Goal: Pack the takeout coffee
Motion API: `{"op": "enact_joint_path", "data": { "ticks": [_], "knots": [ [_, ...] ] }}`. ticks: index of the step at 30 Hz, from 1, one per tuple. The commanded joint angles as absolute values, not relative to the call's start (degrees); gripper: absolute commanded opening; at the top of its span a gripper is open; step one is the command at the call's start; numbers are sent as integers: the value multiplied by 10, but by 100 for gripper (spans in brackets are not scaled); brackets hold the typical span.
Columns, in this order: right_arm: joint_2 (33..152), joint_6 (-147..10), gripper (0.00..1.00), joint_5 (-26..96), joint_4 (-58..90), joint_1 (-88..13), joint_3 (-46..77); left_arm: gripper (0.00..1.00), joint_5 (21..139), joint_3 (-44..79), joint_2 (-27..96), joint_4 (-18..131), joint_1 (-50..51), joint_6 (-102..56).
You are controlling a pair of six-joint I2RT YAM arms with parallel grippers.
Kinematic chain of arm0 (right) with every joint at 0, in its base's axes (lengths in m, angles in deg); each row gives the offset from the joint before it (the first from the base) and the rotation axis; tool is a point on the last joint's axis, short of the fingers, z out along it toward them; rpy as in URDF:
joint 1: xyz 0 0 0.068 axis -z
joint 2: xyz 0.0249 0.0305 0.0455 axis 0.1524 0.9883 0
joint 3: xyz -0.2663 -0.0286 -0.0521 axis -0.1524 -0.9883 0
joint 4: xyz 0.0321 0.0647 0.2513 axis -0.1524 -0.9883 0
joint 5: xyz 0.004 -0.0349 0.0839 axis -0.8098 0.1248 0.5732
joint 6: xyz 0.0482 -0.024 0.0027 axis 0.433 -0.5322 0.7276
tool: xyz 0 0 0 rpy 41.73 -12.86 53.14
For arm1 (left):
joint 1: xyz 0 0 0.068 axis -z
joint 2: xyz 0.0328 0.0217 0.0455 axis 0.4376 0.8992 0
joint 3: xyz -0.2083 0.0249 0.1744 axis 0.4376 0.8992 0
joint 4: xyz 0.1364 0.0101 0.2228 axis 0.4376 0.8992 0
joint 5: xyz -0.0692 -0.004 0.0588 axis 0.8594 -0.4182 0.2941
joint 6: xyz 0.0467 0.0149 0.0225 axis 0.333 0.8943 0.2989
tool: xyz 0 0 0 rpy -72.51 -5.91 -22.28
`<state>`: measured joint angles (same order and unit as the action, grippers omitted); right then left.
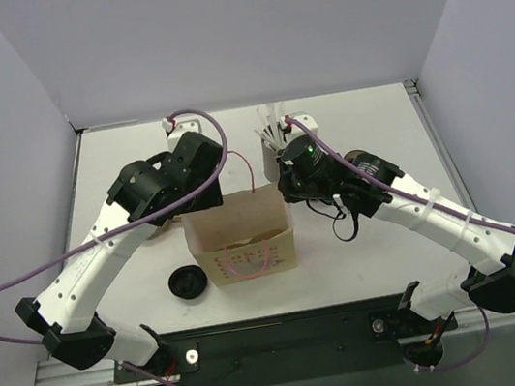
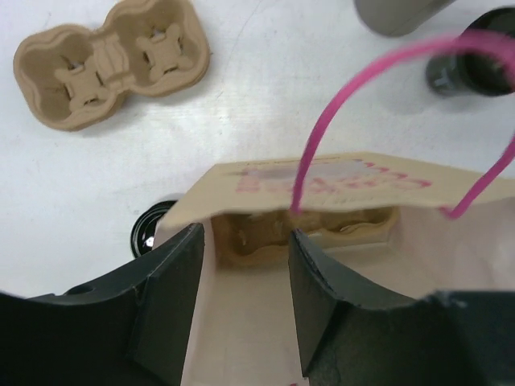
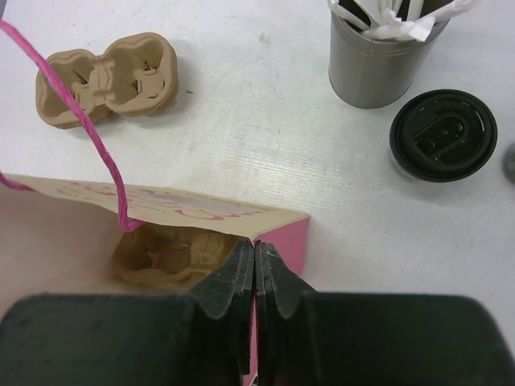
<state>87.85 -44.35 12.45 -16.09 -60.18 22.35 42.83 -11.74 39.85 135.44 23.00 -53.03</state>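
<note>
We see a brown paper bag [image 1: 242, 239] with pink cord handles on the white table [image 1: 365, 249]. A moulded cardboard cup carrier [image 3: 169, 253] sits inside it, and a second cardboard carrier [image 3: 105, 76] lies beyond. A loose flat black lid [image 1: 190, 283] lies by the bag's near left corner. The left gripper [image 2: 244, 249] hangs spread over the bag's mouth. The right gripper [image 3: 256, 253] is pinched closed on its rim. The takeout coffee [image 3: 443, 134], a short dark lidded cup, stands outside the bag, just beside a grey tin of white straws [image 3: 374, 60].

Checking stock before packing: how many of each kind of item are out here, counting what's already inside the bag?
Cardboard cup carriers: 2
Paper bag: 1
Takeout coffee: 1
Loose black lid: 1
Straw holder: 1
Total: 6
</note>
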Motion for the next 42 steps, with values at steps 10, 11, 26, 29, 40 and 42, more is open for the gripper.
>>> {"op": "enact_joint_path", "data": {
  "ticks": [10, 11, 26, 29, 40, 42],
  "knots": [
    [840, -442, 0, 139, -184, -595, 197, 57, 455, -184, 386, 1492, 191, -595],
    [836, -438, 0, 139, -184, -595, 193, 57, 453, -157, 378, 1490, 191, -596],
    [846, -434, 0, 124, -169, -595, 166, 41, 509, -2, 338, 1362, 129, -501],
    [835, -490, 0, 133, -138, -596, 175, 6, 532, -21, 341, 1316, 125, -459],
    [719, -651, 0, 193, 24, -609, 62, 0, 620, 179, 136, 1017, 128, -408],
    [687, -649, 0, 205, 34, -611, 11, 0, 644, 267, 90, 974, 130, -434]
  ]
}}
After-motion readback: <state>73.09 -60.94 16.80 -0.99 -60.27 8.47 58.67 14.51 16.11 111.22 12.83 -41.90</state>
